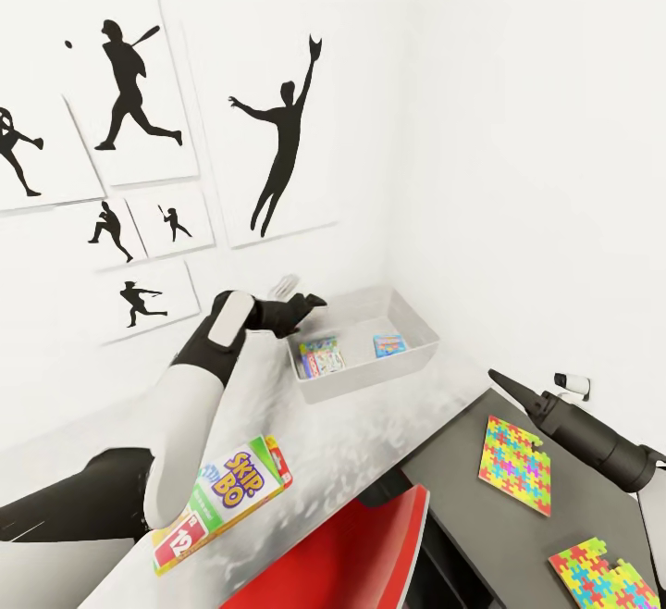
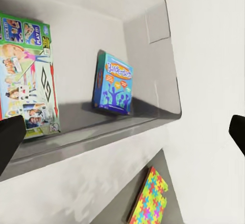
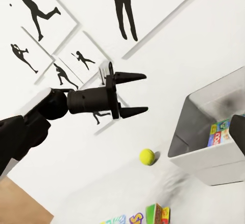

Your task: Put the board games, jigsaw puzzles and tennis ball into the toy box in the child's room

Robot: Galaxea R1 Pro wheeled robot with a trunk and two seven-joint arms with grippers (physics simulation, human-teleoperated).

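1. Shallow pale grey rectangular toy box (image 1: pixel 407 359) sits on the mottled grey-white table (image 1: pixel 370 442) near the wall corner; inside lie a green-edged board game (image 1: pixel 320 356) and a blue board game (image 1: pixel 389 344)
2. Left gripper (image 3: pixel 140 92) hovers just beside the box, jaws apart, empty
3. White-green-red SKIP-BO box (image 1: pixel 222 503) lies on the table; yellow tennis ball (image 3: pixel 147 156) rests near the box
4. Two multicoloured jigsaw puzzles (image 1: pixel 515 463) (image 1: pixel 597 577) lie on a dark surface
5. Right gripper (image 1: pixel 513 389): jaws apart, empty

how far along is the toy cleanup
Done: the green-edged game and blue game sit in the toy box. In hand: nothing; the left claw is open, empty. Left: SKIP-BO box, two jigsaw puzzles, tennis ball.
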